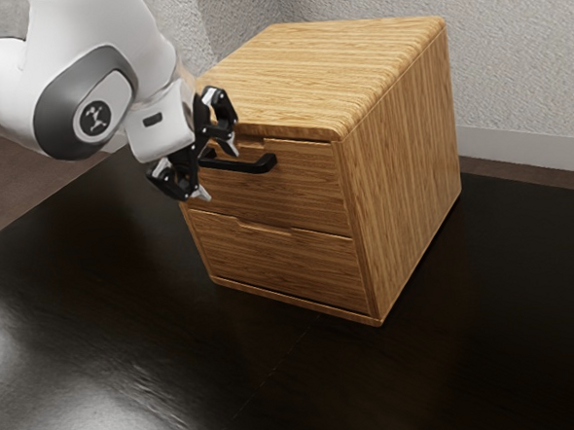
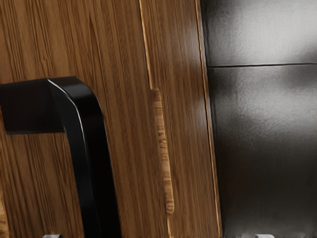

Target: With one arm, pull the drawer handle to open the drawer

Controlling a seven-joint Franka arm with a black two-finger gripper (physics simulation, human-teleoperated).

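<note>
Dark table [image 1: 101,363]; gripper [image 1: 212,153] spread astride top-drawer handle [image 1: 253,164].

So the backdrop is pretty plain. Everything sits on a dark, almost black glossy wooden tabletop [image 1: 131,371], with faint grain and soft pale glare pooling toward its near left corner in the exterior view. Behind it there's a light grey rough-plastered wall [image 1: 525,44], with a white skirting board [image 1: 531,148] along its foot. A reddish-brown wooden floor [image 1: 13,193] peeks out past the tabletop's far left edge, plus a thin strip under the skirting. Up close in the wrist view, the same dark top [image 2: 262,148] has a thin straight seam [image 2: 257,65] across it and a hazy sheen.
</note>
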